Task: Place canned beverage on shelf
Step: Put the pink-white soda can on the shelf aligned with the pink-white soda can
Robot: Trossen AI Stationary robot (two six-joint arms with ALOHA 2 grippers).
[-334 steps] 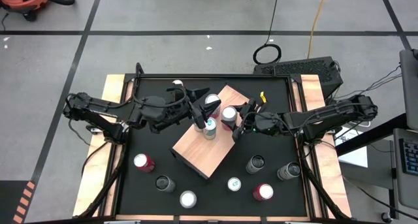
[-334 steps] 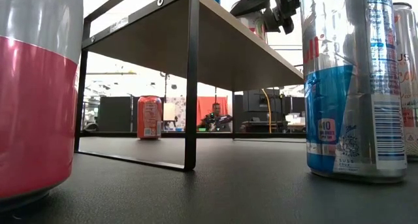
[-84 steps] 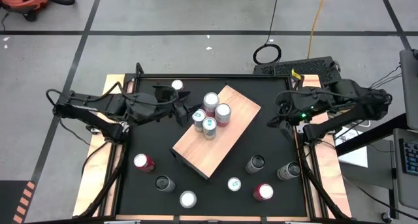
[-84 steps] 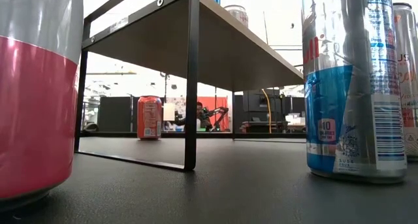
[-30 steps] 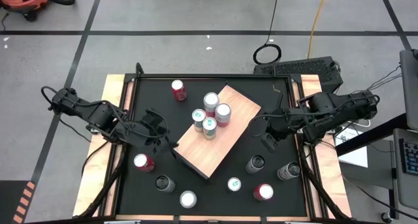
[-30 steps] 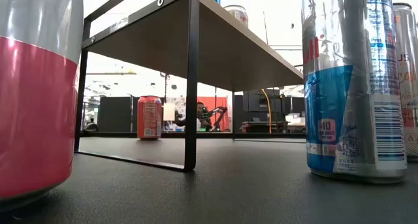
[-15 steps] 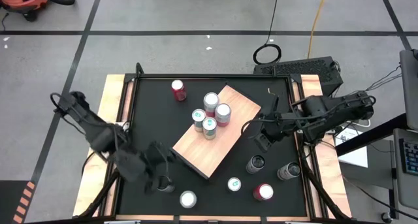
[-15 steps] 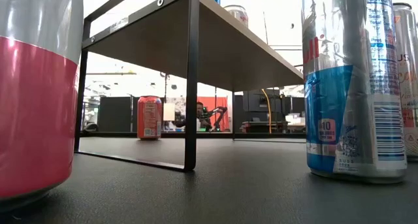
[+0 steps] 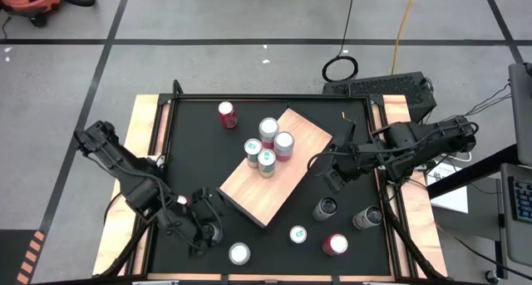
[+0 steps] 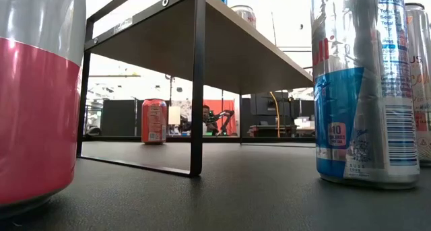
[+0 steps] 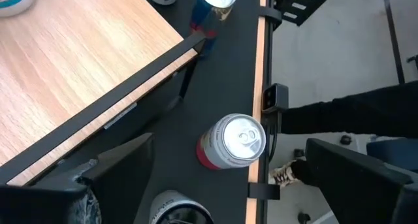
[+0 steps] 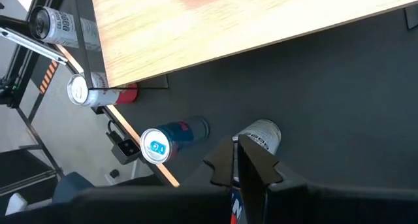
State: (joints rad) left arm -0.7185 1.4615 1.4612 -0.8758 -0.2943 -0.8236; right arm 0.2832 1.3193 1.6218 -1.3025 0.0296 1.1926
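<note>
Near edge: seven cans stand on the black table (image 9: 349, 119). The left gripper (image 9: 202, 223), fingers spread and empty, hovers over two near-left cans. The right gripper (image 9: 331, 174) is clenched empty. The shelf (image 9: 287, 173) holds four cans (image 9: 268, 145); one red can (image 9: 226, 114) stands far left.

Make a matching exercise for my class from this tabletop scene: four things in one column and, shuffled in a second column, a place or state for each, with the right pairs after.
Things
1. left gripper
2. right gripper
3. shelf
4. red can

Places or states
A. carries four upright cans
B. shut, above the tabletop just right of the board
C. stands alone on the tabletop near the far edge
D. open, low over the cans at the near left

Pairs: 1-D, 2-B, 3-A, 4-C
</note>
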